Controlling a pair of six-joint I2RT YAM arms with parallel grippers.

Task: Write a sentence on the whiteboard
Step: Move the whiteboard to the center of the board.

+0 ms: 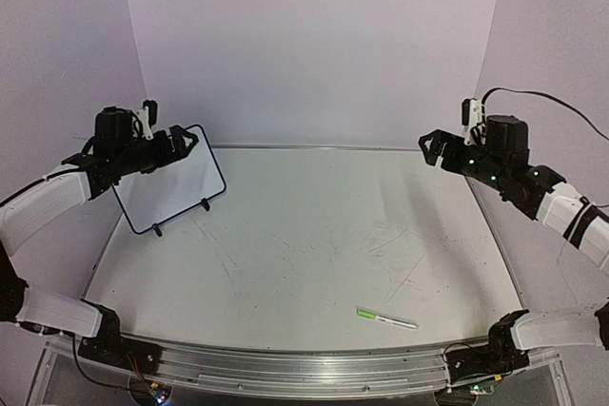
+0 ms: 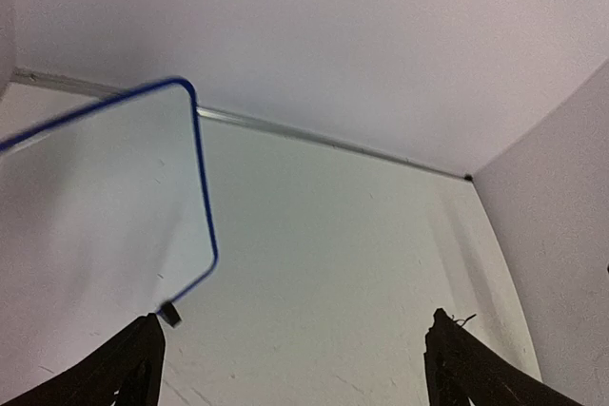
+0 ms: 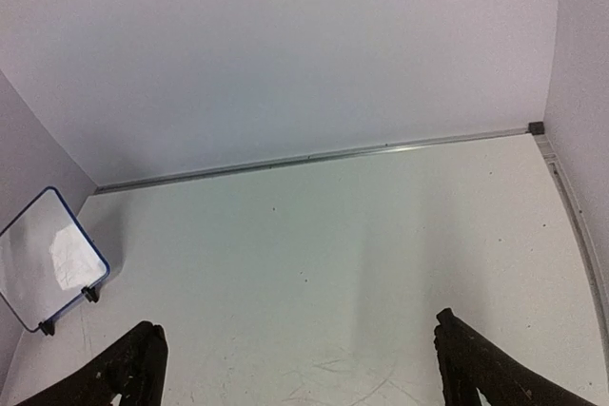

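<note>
The whiteboard (image 1: 176, 187) stands tilted on two black clip feet at the table's far left, with a thin dark-blue frame. Its face looks blank, and the sentence is not in view. My left gripper (image 1: 186, 144) hovers at the board's upper edge. In the left wrist view the left gripper (image 2: 295, 330) is open with only bare table between its fingers, and the whiteboard (image 2: 95, 206) lies just beyond the left finger. My right gripper (image 1: 433, 151) hangs open above the far right. In the right wrist view the right gripper (image 3: 297, 330) is empty and the whiteboard (image 3: 48, 259) sits far left.
A slim white pen with a green cap (image 1: 385, 319) lies on the table near the front edge, right of centre. The tabletop (image 1: 314, 235) is scuffed with faint scratches. Pale walls close in the back and both sides.
</note>
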